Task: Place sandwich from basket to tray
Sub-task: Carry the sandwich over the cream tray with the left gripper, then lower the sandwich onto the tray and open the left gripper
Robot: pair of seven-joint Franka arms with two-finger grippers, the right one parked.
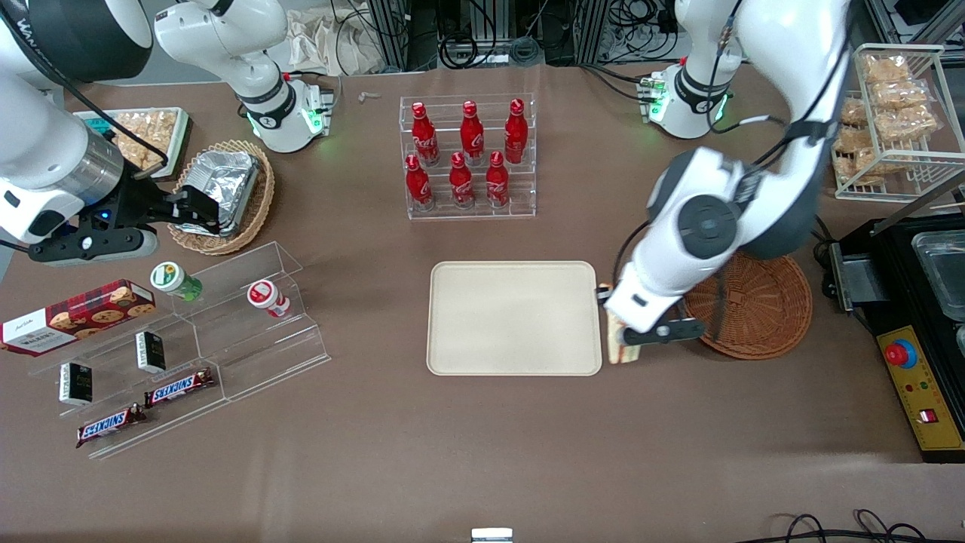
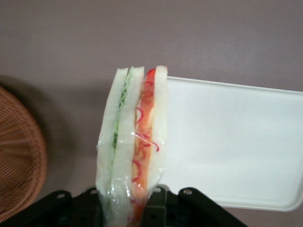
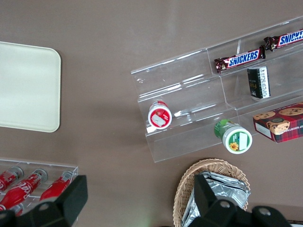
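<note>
Sandwich (image 2: 134, 146) carrying is about half done, as far as these views show. The claw (image 1: 632, 341) is squeezing the sandwich from both sides, so it is clamped on it. The sandwich is sticking out from the claw in its clear wrap, with the white bread standing on edge and the green and red filling showing between the slices.

The claw is hanging above the brown bench (image 1: 452, 452), in the gap between the basket (image 1: 754, 309) and the tray (image 1: 513, 317). The basket is just beside the claw, on the working arm's end of the bench, and nothing is showing in the part of it we can see. So the picking-up part is finished.

The tray is just beside the claw too, toward the parked arm's end. In the wrist view the sandwich is showing right at the tray's edge, with most of the tray (image 2: 236, 142) lying bare next to it. From the front, the sandwich (image 1: 622, 348) is sitting just off the tray's short side, not over the middle.

What is left, I think: the claw needs to go a bit more toward the parked arm's end, until the sandwich is hanging over the flat part of the tray. Then it needs to go down and let go. The sandwich is soft, so a gentle set-down would be best, or it might tip over the low rim.
</note>
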